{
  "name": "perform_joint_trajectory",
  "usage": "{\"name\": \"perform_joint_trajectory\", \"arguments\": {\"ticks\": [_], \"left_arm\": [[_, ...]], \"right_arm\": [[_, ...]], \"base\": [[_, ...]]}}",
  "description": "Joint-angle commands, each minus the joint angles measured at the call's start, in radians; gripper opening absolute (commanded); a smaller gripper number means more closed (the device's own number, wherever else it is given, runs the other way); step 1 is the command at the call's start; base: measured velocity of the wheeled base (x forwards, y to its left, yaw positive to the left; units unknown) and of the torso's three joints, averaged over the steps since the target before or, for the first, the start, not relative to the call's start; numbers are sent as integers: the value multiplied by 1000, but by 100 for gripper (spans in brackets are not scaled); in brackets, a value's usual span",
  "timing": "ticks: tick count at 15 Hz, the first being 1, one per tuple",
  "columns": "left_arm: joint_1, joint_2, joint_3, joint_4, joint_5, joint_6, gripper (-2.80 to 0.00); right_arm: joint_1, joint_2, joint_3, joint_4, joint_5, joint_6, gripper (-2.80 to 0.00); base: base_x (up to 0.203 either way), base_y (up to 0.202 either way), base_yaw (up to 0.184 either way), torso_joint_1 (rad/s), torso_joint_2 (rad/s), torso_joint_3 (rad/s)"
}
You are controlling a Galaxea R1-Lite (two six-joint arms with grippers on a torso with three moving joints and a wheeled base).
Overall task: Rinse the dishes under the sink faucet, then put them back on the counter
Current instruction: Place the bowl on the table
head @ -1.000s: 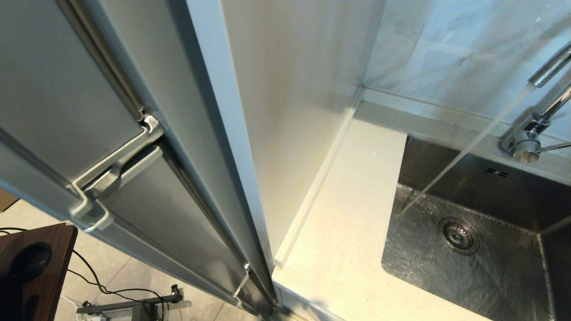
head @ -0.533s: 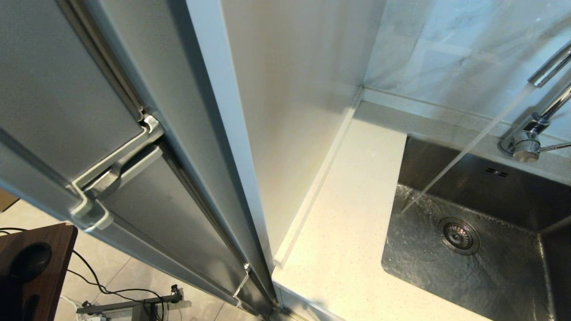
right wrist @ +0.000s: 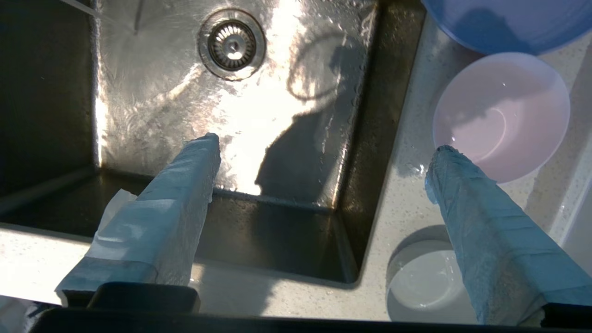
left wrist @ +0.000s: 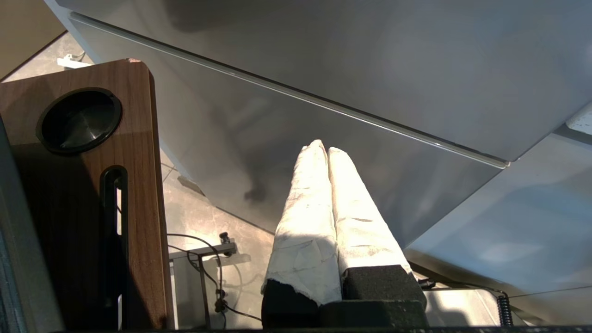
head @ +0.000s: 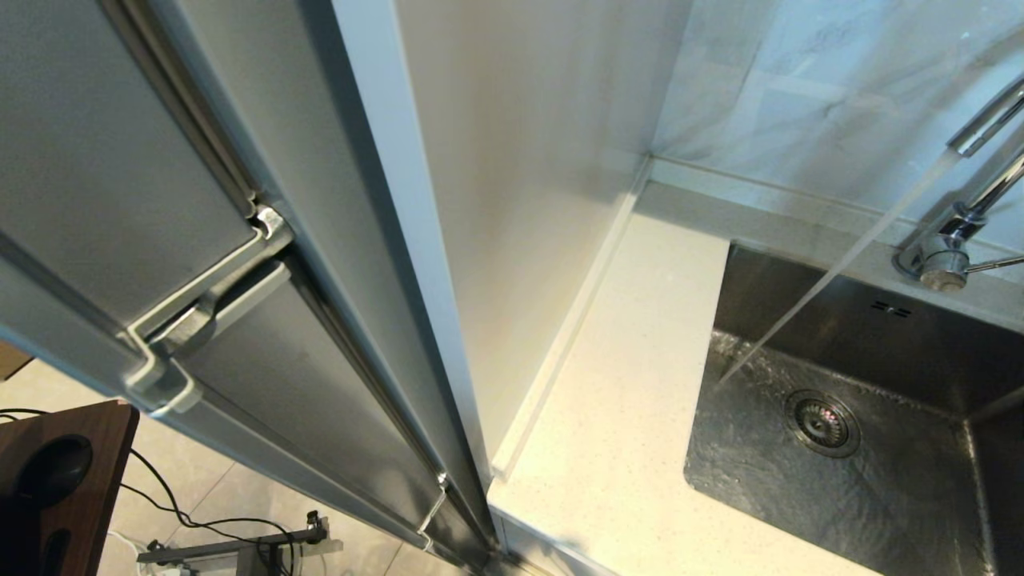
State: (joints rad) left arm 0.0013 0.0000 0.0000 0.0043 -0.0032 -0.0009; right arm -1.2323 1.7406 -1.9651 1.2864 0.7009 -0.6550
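In the right wrist view my right gripper (right wrist: 327, 144) hangs open and empty, its blue-wrapped fingers spread over the sink's near corner and the counter (right wrist: 407, 203). On that counter beside the sink (right wrist: 152, 106) stand the dishes: a pale pink bowl (right wrist: 502, 115), a whitish bowl (right wrist: 428, 282) partly behind one finger, and the edge of a bluish-lilac plate (right wrist: 508, 18). In the head view the faucet (head: 948, 256) sends a stream of water (head: 832, 272) into the wet sink (head: 840, 496). The dishes and both arms are out of that view.
A tall grey fridge (head: 160, 200) and a white side panel (head: 528, 200) bound the counter (head: 632, 400) on the left. My left gripper (left wrist: 326, 150) is parked shut beside the fridge, near a wooden stand (left wrist: 138, 185) and floor cables (left wrist: 203, 259).
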Motion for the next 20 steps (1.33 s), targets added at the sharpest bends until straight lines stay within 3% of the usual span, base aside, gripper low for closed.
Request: {"name": "perform_joint_trajectory", "arguments": {"ticks": [1,5,11,20], "left_arm": [[0,0,0,0,0,-1,-280],[0,0,0,0,0,1,-280],[0,0,0,0,0,1,-280],[0,0,0,0,0,-1,-280]], "right_arm": [[5,-17,-2,1,12,11,0],[5,-18,-1,-52,11,43,0],[29,-30,-1,-147,11,161,0],[39,-39,3,-148,9,164,0]], "base": [[0,0,0,0,0,0],[0,0,0,0,0,0],[0,0,0,0,0,0],[0,0,0,0,0,0]]}}
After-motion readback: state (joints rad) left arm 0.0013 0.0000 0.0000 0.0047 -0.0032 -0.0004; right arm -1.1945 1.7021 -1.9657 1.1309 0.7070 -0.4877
